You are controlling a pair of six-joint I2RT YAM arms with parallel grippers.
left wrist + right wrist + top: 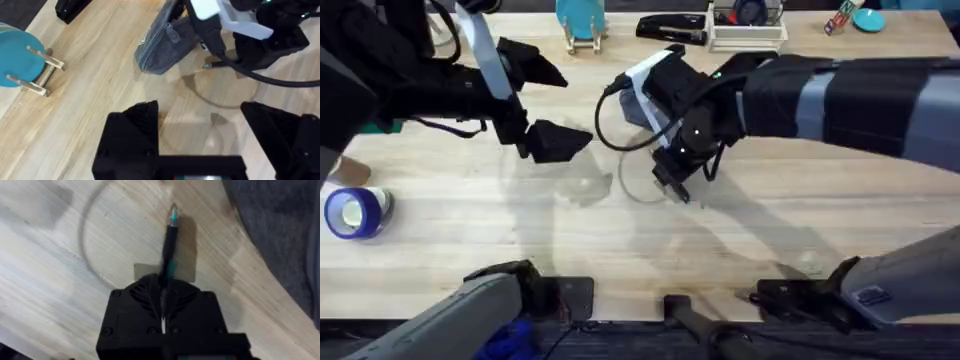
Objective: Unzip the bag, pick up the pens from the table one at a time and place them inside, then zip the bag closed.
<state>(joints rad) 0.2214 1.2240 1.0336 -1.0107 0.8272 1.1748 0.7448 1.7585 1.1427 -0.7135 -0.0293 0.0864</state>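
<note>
- Where the right gripper reaches over the table, its fingers are clamped together on the pen, which sticks out past the fingertips with its teal-banded tip just above the wood, beside the bag.
- Seen from overhead, that gripper hangs just in front of the bag, whose grey fabric is largely hidden under the arm.
- Left of the bag, the left gripper hovers with its fingers spread wide apart, holding nothing.
- From the left wrist view, the bag lies on the table beyond the parted fingers, its zipper side turned up; whether the zipper is open cannot be told.
- Well left of the bag, a blue tape roll rests on the table.
- Behind the bag, a stapler lies near the far edge.
</note>
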